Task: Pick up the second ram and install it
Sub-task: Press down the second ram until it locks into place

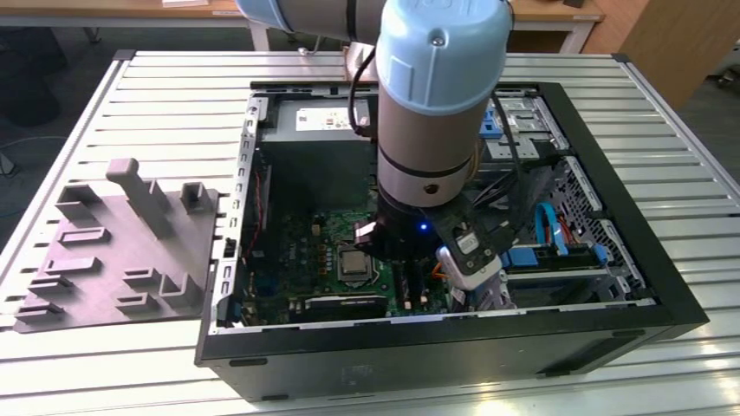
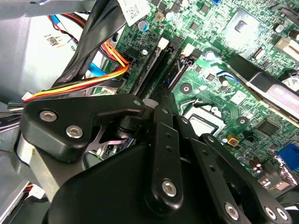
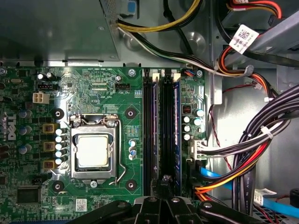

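Inside the open computer case (image 1: 463, 347), my gripper (image 3: 164, 179) hangs low over the black ram slots (image 3: 154, 130) on the green motherboard, fingertips drawn close together above the middle slots. A blue ram stick (image 3: 176, 130) stands in the slot nearest the cable bundle, just beside my fingertips. I cannot tell whether it is the second ram, but nothing sits between the tips. In the second wrist view the black finger links (image 2: 166, 140) cover the tips, with the slots (image 2: 156, 60) beyond. In the exterior view the gripper (image 1: 405, 256) sits beside the processor socket (image 1: 353, 264).
The processor socket (image 3: 93, 151) lies beside the slots. Thick black, orange and blue cables (image 3: 261, 135) crowd the other side. The power supply (image 1: 318, 121) fills the case's far end. A grey moulded fixture (image 1: 116, 251) rests on the slatted table at the exterior view's left.
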Available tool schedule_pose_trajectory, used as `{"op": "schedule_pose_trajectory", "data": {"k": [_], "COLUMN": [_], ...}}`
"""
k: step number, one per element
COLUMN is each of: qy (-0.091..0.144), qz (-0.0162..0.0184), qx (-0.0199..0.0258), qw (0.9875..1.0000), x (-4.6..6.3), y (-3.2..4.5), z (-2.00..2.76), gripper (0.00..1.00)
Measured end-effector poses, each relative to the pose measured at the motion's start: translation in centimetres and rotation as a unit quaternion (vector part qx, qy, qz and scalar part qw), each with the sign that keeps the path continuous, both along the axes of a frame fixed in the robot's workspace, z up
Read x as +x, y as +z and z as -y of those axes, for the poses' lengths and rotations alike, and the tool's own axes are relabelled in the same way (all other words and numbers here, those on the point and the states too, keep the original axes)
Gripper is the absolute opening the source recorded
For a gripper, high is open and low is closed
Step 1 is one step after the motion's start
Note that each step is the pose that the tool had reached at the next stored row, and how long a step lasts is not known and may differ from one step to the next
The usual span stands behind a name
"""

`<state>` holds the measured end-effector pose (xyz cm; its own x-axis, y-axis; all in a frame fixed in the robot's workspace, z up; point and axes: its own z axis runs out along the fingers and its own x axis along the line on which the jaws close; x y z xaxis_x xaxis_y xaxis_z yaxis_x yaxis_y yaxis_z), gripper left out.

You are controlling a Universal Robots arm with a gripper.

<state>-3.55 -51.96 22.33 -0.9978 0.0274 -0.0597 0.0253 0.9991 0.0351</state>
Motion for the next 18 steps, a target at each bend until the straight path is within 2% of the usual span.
{"op": "schedule_pose_trajectory", "data": {"k": [18], "qy": [0.000], "qz": [0.0000], "qx": [-0.0002], "qw": [1.0000], "x": [-0.07], "y": [-0.51], "z": [0.00], "gripper": [0.11]}}
